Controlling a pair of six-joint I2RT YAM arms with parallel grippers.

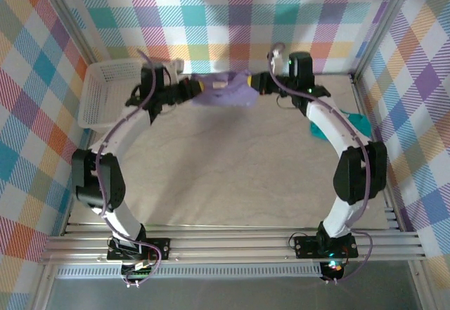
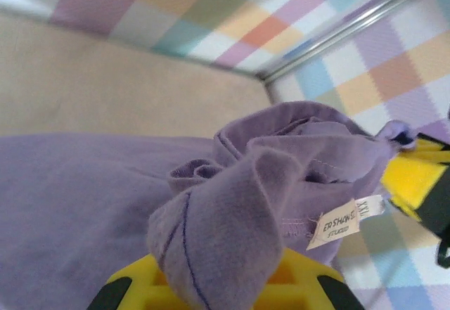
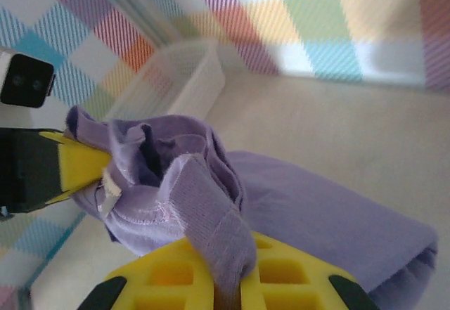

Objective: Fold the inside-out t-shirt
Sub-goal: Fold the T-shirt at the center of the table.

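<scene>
The left hand is pinched tight on a fold of the inside-out t-shirt, and the right hand pinches the same bunched cloth from the opposite side. The shirt hangs between them well above the worktop, its long axis running left to right, equally near both. Both arms reach forward, elbows bowed outward.

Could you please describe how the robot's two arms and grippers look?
The left arm and right arm each have white curved links, black joint housings and thin purplish cables running along them. The left gripper and right gripper carry yellow fingers with square recesses, black further back.
</scene>
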